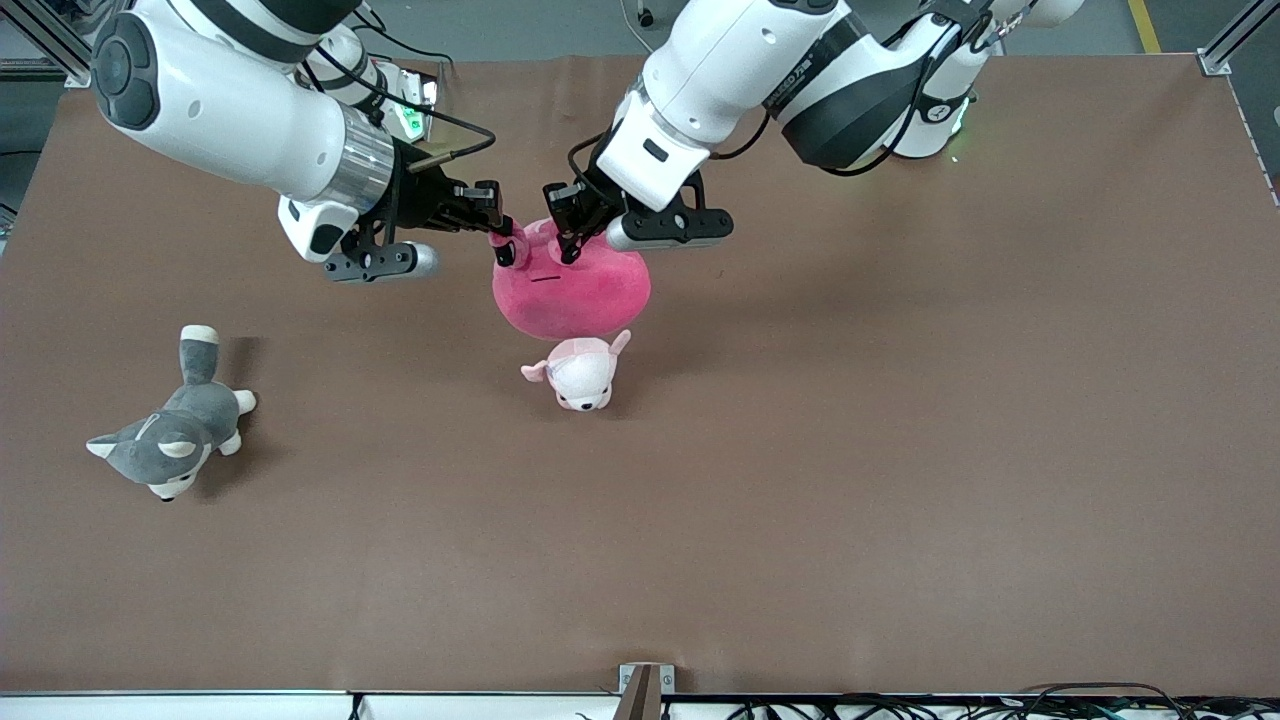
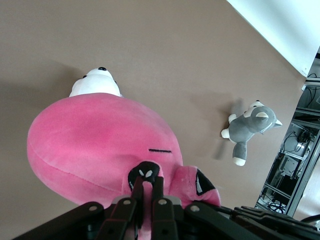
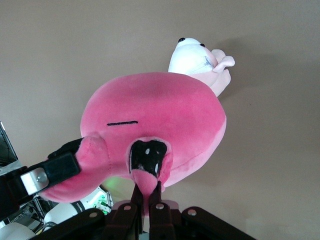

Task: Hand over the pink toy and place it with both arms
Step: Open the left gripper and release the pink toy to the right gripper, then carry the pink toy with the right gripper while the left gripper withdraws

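- Nearest the front camera, toward the right arm's end of the table (image 1: 900,480), a grey-and-white husky plush (image 1: 172,432) is seen lying on the brown surface, well apart from the other toys.
- Farther from the camera, near the middle of the table, a small pale pink-and-white puppy plush (image 1: 582,373) is found on the surface, just below the hanging toy as the front view shows it.
- Above the puppy plush, the pink toy (image 1: 570,290) is held up in the air over the middle of the table, its round body hanging downward from two small parts at its top edge.
- One of those parts is pinched by the right gripper (image 1: 503,238), whose fingers are closed tight on it; in the right wrist view a narrow pink flap is seen squeezed between the two black fingertips (image 3: 135,192).
- The other part is clamped by the left gripper (image 1: 565,240), its fingers likewise closed on the plush; in the left wrist view pink fabric is seen caught between the fingertips (image 2: 159,187).
- Both grippers are placed close beside each other over the toy, so that it is gripped by both arms at once.
- Farthest from the camera, the two arms' bases are seen along the table's edge.
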`<state>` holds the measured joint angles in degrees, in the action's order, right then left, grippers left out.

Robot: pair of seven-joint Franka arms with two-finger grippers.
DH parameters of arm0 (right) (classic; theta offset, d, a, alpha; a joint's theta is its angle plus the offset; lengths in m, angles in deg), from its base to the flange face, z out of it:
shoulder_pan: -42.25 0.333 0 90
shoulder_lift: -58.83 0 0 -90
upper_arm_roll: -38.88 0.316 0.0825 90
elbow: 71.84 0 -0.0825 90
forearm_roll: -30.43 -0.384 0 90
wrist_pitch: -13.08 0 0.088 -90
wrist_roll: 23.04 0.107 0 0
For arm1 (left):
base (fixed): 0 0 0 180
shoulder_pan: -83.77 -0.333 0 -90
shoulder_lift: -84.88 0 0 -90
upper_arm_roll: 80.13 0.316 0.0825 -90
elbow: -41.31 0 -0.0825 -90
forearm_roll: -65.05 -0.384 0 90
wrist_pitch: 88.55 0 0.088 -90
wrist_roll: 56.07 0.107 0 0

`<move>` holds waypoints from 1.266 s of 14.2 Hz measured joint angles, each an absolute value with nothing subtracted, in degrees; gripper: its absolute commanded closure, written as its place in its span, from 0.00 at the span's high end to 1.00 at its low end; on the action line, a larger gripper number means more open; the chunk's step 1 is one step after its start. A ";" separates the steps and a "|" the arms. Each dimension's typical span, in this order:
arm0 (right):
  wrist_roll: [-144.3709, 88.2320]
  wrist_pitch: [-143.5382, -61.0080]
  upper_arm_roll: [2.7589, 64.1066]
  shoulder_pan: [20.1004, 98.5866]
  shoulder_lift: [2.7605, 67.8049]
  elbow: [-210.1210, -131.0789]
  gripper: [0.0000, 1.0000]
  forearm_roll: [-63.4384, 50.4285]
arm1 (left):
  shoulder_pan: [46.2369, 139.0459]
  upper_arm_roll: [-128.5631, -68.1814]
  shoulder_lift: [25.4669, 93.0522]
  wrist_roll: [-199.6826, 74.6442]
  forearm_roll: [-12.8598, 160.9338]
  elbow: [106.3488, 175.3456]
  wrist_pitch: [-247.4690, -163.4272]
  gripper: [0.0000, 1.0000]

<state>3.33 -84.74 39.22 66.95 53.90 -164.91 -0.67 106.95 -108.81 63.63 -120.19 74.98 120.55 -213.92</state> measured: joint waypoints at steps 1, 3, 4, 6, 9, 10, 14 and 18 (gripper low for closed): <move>3.33 -84.52 39.22 66.95 53.90 -164.91 0.01 -0.67 | 106.93 -108.80 63.63 -120.19 74.90 120.51 -213.93 1.00; 3.38 -84.04 39.10 66.95 53.88 -164.93 0.00 -0.66 | 106.92 -108.80 63.80 -120.19 74.32 120.17 -213.94 1.00; 3.39 -84.04 38.87 66.94 53.89 -164.93 0.00 -0.66 | 106.86 -108.81 64.09 -120.19 74.02 119.89 -213.69 1.00; 3.37 -84.14 38.15 66.11 53.89 -164.83 0.00 -0.63 | 106.09 -108.80 65.47 -120.19 73.07 119.55 -210.89 1.00; -2.28 -84.15 37.58 59.87 53.78 -164.50 0.00 -0.52 | 102.60 -108.81 70.44 -117.89 70.71 118.85 -199.84 1.00; -6.12 -83.96 37.44 56.75 53.32 -164.54 0.00 -0.48 | 100.91 -108.82 72.95 -115.90 70.52 118.58 -195.17 1.00; -24.01 -83.40 37.12 45.42 47.88 -164.64 0.00 -0.46 | 91.55 -108.67 83.01 -103.45 70.36 118.47 -177.62 1.00; -37.71 -82.48 37.12 41.11 42.32 -164.49 0.00 -0.46 | 80.02 -108.36 85.12 -89.70 70.31 120.03 -172.14 1.00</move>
<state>-37.71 -82.48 37.12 41.11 42.32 -164.49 -0.46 80.02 -108.36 85.12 -89.70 70.31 120.03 -172.14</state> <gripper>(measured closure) 0.930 0.000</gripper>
